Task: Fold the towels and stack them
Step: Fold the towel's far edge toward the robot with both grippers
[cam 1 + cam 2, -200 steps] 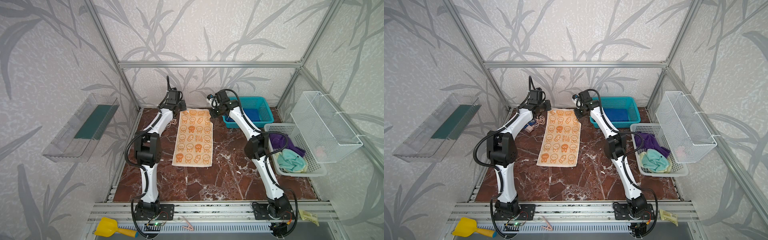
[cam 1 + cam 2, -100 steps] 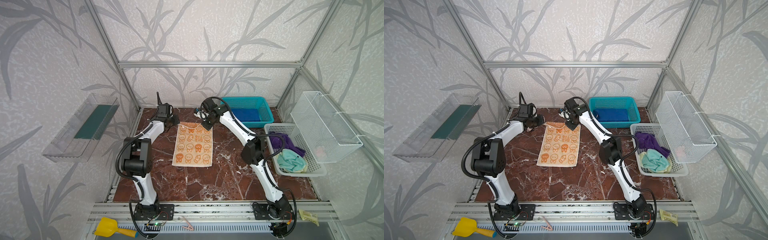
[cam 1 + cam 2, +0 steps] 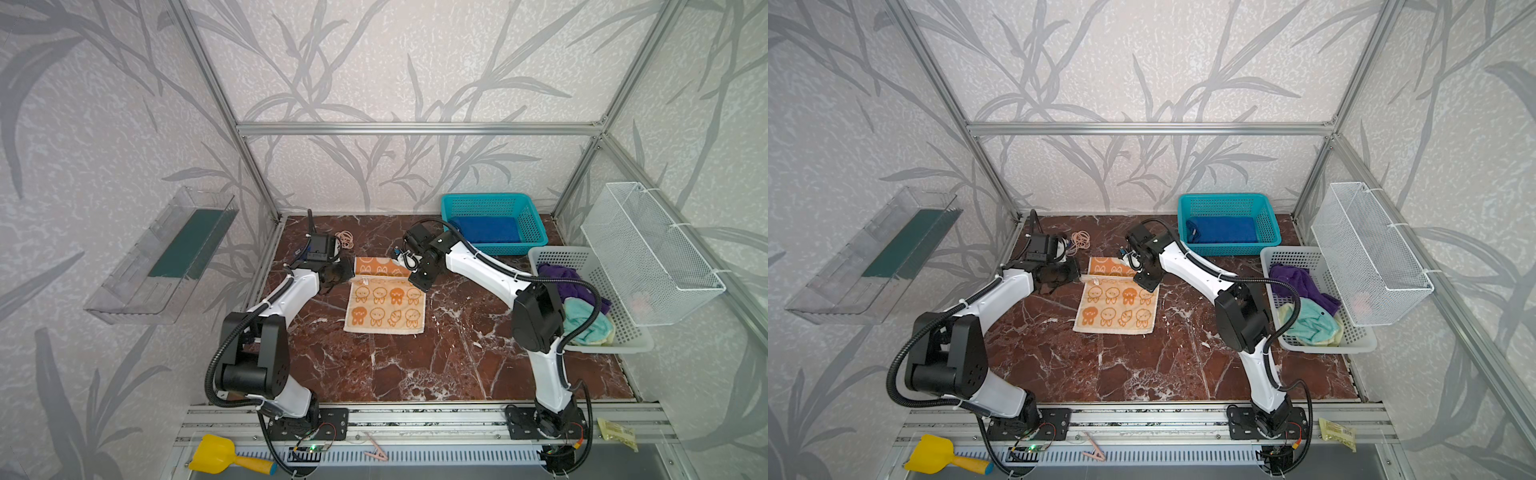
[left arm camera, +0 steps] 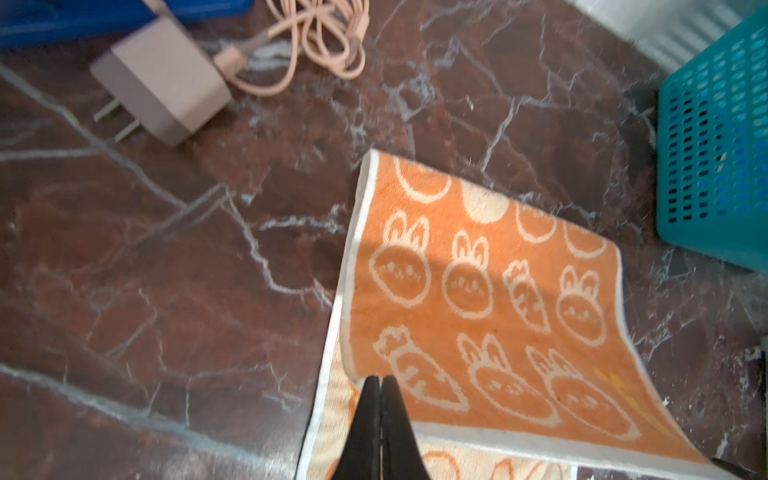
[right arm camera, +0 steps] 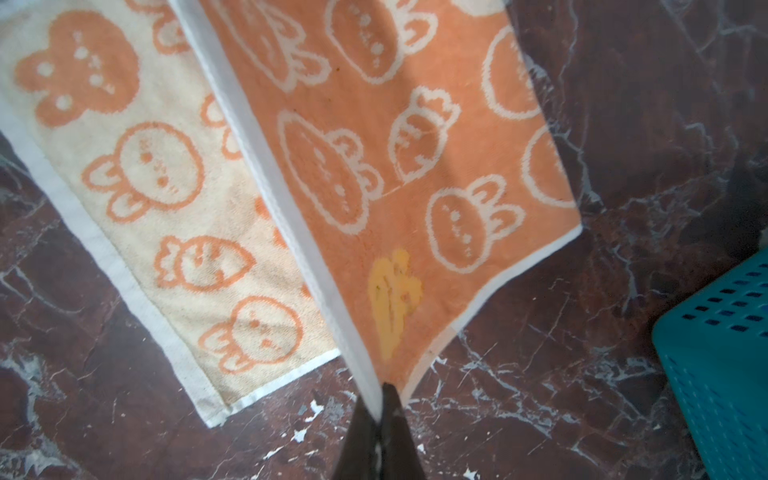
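The orange rabbit towel [image 3: 384,305] [image 3: 1117,307] lies mid-table with its far part lifted and turned over toward the front. My left gripper [image 3: 345,272] [image 4: 380,380] is shut on the towel's [image 4: 478,291] left far corner. The right gripper [image 3: 419,280] [image 5: 384,390] is shut on the right far corner of the towel [image 5: 374,145]. A folded blue towel [image 3: 486,229] [image 3: 1223,229] lies in the teal basket. The purple towel [image 3: 559,276] and the yellow-and-teal towel [image 3: 586,324] sit crumpled in the white basket.
The teal basket [image 3: 490,198] stands at the back right, with the white basket [image 3: 623,345] in front of it. A wire basket [image 3: 648,253] hangs on the right wall, a clear shelf [image 3: 162,257] on the left. A charger [image 4: 162,83] with coiled cable lies behind the left gripper.
Both grippers have come from the table's back toward the front, carrying the orange towel's far edge up and over the part lying flat.
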Available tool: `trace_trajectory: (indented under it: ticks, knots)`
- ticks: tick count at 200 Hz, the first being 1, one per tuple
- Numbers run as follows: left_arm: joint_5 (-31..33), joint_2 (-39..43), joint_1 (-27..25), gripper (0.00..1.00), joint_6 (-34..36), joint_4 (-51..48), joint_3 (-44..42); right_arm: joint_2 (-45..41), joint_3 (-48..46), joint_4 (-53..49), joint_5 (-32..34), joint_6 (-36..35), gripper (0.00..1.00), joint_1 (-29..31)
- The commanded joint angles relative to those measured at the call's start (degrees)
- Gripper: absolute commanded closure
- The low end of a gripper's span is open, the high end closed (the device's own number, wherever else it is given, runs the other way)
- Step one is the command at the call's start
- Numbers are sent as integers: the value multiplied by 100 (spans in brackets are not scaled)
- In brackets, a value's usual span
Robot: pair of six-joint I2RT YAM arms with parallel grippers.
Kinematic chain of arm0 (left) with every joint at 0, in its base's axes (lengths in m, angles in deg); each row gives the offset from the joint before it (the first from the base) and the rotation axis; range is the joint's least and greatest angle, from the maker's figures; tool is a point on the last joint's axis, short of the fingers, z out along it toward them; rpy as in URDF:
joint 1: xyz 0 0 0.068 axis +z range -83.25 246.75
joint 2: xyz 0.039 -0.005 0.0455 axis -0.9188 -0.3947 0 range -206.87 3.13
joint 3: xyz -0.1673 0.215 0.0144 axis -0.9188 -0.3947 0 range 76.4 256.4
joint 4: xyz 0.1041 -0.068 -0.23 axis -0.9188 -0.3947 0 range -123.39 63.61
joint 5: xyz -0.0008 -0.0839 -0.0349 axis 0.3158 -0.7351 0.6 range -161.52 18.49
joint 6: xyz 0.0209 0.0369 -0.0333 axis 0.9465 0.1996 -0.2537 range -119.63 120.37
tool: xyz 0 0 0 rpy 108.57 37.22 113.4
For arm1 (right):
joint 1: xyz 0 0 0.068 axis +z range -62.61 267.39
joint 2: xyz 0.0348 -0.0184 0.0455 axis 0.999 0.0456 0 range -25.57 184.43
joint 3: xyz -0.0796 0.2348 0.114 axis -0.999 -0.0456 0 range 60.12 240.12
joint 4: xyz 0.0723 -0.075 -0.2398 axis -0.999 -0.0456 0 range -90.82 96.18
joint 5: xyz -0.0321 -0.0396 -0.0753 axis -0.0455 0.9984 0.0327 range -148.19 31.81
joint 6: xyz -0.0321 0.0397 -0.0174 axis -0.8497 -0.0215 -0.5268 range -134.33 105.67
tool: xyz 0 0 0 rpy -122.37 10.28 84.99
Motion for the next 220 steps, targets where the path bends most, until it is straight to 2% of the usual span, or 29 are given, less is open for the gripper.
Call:
trace_trajectory:
  ticks: [1, 39, 114, 178, 220]
  knots:
    - [146, 580, 28, 100, -113, -21, -318, -436, -568, 259, -139, 219, 100, 162]
    - [31, 1003, 19, 100, -93, -263, -607, -793, -1408, 668, -382, 585, 100, 367]
    - [442, 2040, -223, 100, -401, -848, -1470, -1239, -1868, 820, -346, 841, 100, 544]
    - [569, 1918, -305, 100, -731, -890, -1947, -1214, -2392, 1056, -819, 956, 100, 615]
    - [406, 1963, -322, 100, -987, -870, -2320, -974, -2678, 1208, -987, 956, 100, 643]
